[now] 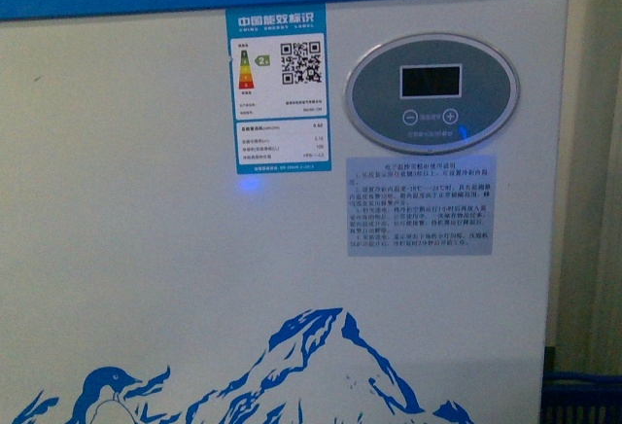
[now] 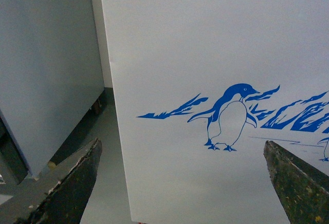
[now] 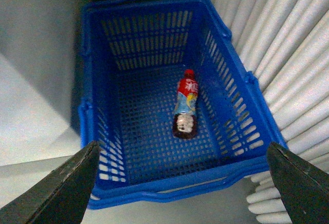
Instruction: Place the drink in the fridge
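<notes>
Task barely starting; drink bottle point(image 3: 185, 104) lying on side in blue basket point(image 3: 144, 0), ungrasped; right gripper point(image 3: 182, 147) hovering above basket, jaws spread wide, empty; left gripper point(image 2: 182, 143) likewise released, facing fridge point(image 1: 175, 249) front; pickup and placing inside both remaining.

Dim, cool, even light; soft focus; blue glare spot on fridge point(image 1: 175, 278).
</notes>
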